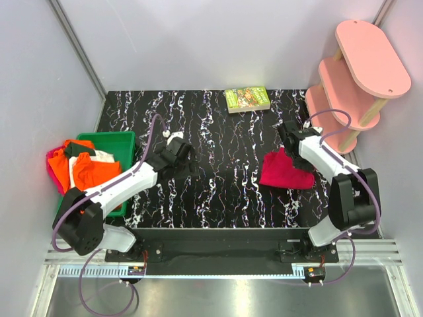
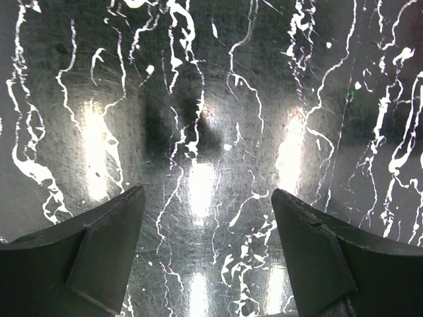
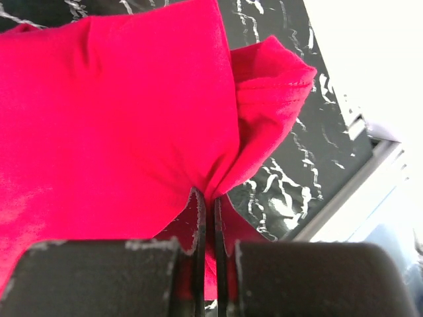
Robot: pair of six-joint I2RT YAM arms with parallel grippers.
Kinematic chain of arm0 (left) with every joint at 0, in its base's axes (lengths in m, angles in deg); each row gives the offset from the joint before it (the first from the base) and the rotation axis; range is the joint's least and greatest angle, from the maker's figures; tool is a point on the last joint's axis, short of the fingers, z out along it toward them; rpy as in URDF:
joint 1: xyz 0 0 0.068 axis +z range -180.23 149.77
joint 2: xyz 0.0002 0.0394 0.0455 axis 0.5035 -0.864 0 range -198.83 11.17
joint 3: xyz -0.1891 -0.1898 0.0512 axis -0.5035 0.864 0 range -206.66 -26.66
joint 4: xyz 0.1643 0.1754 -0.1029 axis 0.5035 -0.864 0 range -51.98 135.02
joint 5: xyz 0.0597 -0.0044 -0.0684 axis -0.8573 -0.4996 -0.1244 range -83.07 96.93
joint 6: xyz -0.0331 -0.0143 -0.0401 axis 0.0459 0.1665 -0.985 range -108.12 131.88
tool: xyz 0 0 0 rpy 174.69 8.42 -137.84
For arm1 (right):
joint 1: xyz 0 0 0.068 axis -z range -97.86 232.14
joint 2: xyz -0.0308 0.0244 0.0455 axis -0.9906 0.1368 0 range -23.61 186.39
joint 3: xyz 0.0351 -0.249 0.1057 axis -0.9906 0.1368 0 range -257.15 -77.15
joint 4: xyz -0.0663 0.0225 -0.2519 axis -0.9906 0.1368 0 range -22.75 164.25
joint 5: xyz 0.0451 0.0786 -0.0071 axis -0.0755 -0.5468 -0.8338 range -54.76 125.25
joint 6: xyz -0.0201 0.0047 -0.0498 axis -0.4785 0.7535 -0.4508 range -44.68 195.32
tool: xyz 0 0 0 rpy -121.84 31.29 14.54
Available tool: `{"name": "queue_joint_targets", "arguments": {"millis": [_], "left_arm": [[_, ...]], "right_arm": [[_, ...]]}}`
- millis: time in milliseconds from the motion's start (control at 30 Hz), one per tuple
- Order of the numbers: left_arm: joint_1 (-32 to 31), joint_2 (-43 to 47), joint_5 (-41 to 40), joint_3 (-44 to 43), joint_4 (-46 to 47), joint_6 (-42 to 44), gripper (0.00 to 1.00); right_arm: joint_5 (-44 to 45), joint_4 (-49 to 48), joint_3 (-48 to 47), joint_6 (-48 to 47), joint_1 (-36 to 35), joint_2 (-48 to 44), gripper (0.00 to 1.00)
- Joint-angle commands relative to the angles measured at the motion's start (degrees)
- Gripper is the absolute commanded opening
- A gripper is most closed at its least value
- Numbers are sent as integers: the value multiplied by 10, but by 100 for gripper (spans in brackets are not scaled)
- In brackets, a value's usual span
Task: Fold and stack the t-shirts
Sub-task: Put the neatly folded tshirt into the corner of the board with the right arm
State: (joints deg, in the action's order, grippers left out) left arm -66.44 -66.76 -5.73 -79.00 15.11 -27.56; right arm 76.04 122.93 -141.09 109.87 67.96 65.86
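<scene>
A crimson-red t-shirt [image 1: 285, 172] lies bunched on the right side of the black marbled table [image 1: 218, 185]. My right gripper [image 1: 283, 150] is at its far edge. In the right wrist view this gripper [image 3: 207, 198] is shut on a pinched fold of the red t-shirt [image 3: 119, 119]. Orange [image 1: 89, 170], white [image 1: 102, 157] and magenta-pink [image 1: 53, 162] t-shirts are heaped in and over the green bin [image 1: 109, 137] at the left. My left gripper [image 1: 182, 153] hovers over bare table to the right of the bin. In its wrist view it [image 2: 208, 198] is open with nothing between the fingers [image 2: 106, 244].
A small green-covered book [image 1: 247, 99] lies at the table's far edge. A pink tiered shelf [image 1: 357, 79] stands at the back right, close behind the right arm. Grey walls close in the left, the right and the back.
</scene>
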Motion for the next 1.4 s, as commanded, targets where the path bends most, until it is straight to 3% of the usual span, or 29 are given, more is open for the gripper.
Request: {"name": "queue_joint_targets", "arguments": {"millis": [0,133,367,700,1267,1300,1333,1367], "left_arm": [[-8,17,19,2,11,14,82],[-8,27,25,5,11,19,82],[-9,32,33,7,13,26,82],[-18,-5,63,-11,31,20,81],[-38,7,58,-12,25,19,81],[-39,8,57,-11,26,17,81],[-40,9,56,-9,25,17,81],[-40,10,56,-8,25,16,81]], "right_arm": [[36,53,-45,7,22,34,0],[17,108,-88,20,43,66,0],[-43,104,-98,-10,128,32,0],[-86,99,-21,10,129,-24,0],[-141,85,9,28,129,-47,0],[-138,86,9,31,129,-49,1],[-136,86,12,33,129,-53,10],[-136,86,12,36,129,-55,14]]}}
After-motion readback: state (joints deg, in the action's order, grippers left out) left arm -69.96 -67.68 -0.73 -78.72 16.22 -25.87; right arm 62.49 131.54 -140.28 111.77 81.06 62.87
